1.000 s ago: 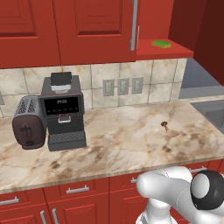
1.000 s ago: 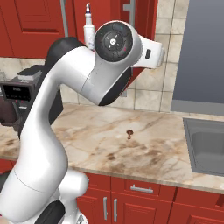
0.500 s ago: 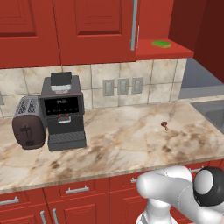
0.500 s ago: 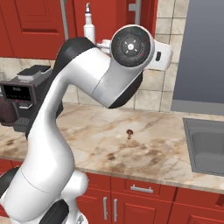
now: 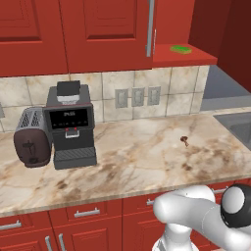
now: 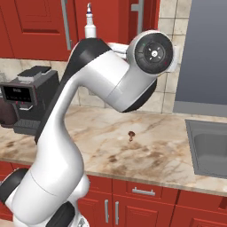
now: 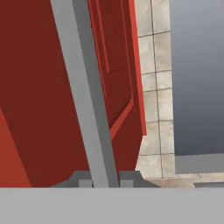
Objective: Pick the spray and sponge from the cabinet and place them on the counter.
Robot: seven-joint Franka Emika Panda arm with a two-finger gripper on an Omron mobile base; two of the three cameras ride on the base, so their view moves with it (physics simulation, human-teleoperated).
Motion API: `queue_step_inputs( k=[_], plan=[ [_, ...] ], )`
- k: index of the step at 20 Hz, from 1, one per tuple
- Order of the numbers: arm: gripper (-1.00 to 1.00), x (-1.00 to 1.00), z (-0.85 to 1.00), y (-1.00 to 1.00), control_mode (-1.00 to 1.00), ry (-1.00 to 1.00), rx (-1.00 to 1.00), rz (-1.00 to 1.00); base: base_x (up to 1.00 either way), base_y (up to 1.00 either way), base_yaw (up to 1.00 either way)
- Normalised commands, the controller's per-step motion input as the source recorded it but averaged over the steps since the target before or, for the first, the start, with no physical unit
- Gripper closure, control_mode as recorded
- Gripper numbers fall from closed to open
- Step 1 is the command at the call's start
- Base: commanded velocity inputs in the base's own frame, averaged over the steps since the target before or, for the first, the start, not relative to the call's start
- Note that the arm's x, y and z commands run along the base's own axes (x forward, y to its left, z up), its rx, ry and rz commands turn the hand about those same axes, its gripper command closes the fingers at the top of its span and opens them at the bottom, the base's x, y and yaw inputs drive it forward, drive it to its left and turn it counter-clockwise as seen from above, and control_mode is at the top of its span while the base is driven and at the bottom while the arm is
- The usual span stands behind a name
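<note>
Sponge (image 5: 181, 49) lies flat on the red shelf of the cabinet (image 5: 98, 29), whose door stands swung out. In the right base view the spray (image 6: 90, 27) stands upright on that shelf, its lower part hidden behind the white arm. In the hand view the gripper (image 7: 105, 180) pinches the long silver door handle (image 7: 87, 96), one fingertip on either side of the bar. On the counter (image 5: 147, 157) below sit a coffee machine (image 5: 71, 125) and, just beside it, a toaster (image 5: 32, 137); a small brown thing (image 5: 185, 140) lies near the sink (image 6: 210, 148)
</note>
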Motion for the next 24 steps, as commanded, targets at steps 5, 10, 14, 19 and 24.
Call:
queue_step_inputs(
  k=[5, 10, 14, 19, 24],
  plan=[
    [1.00, 0.26, -0.20, 0.00, -1.00, -0.03, 0.01, 0.10, 0.00, 0.00, 0.00],
    [1.00, 0.03, -0.02, 0.00, -1.00, 0.00, 0.00, 0.02, 0.00, 0.00, 0.00],
    [1.00, 0.03, 0.00, 0.00, -1.00, 0.00, 0.00, 0.01, 0.00, 0.00, 0.00],
    [1.00, 0.03, 0.00, 0.00, -1.00, 0.00, 0.00, 0.01, 0.00, 0.00, 0.00],
    [-1.00, 0.00, 0.00, 0.00, -1.00, 0.00, 0.00, 0.00, 0.00, 0.00, 0.00]
  ],
)
